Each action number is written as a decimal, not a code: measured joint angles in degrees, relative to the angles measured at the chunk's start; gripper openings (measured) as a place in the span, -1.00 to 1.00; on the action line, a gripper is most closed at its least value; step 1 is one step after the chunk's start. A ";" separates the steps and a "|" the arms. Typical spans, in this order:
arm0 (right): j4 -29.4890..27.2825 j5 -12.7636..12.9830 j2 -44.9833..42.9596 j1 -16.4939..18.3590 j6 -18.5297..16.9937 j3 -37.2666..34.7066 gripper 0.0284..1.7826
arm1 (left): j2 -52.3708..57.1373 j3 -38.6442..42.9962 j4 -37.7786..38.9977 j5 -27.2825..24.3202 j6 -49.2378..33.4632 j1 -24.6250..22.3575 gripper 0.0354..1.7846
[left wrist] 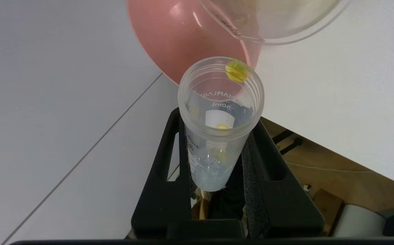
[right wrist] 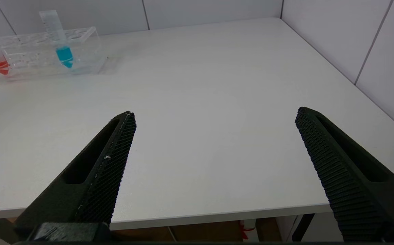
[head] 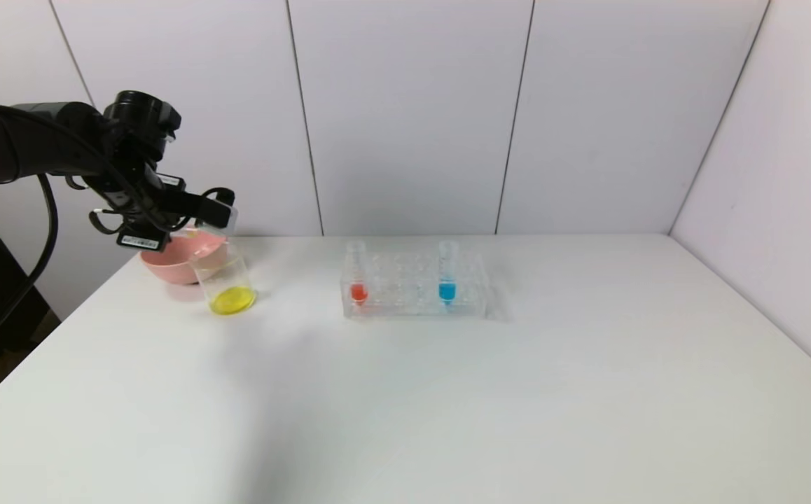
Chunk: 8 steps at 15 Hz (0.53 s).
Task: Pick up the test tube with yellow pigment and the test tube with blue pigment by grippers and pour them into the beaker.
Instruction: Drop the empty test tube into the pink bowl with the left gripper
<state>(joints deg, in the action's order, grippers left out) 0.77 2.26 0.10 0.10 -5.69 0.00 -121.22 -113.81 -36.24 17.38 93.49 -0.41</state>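
The right end effector (right wrist: 215, 163) hovers at the near counter (head: 447, 392) edge, fingers wide apart, empty. The blue test tube (head: 447, 276) stands racked. Farther left, the left end effector (left wrist: 217, 170) clamps the tipped yellow test tube (left wrist: 217, 119) above the beaker (head: 227, 283), which holds yellow liquid.

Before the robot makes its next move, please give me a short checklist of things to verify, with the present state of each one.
1. Left end effector grips the clear plastic yellow-pigment tube: ok.
2. That tube is emptied: not ok, a yellow drop clings at its mouth.
3. Small clear glass beaker holds yellow liquid: ok.
4. Clear blue-pigment tube stands upright in the transparent rack: ok.
5. Right end effector is open, above the white table, holding nothing: ok.
6. Pink round bowl is clear of the beaker: cannot tell.
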 joint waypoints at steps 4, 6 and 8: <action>0.00 0.02 0.00 0.00 0.00 0.00 0.92 | 1.57 0.17 8.44 -3.35 -16.48 0.01 -0.53; -0.02 0.00 0.00 0.00 0.00 0.00 0.92 | 2.45 0.44 13.45 -6.45 -28.61 -0.49 -0.53; -0.02 0.02 0.00 0.00 0.00 0.00 0.92 | 3.00 0.56 21.11 -7.96 -43.06 -1.10 -0.53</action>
<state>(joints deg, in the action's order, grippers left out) 0.74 2.28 0.10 0.10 -5.69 0.00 -118.22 -113.25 -15.13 9.42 50.43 -1.51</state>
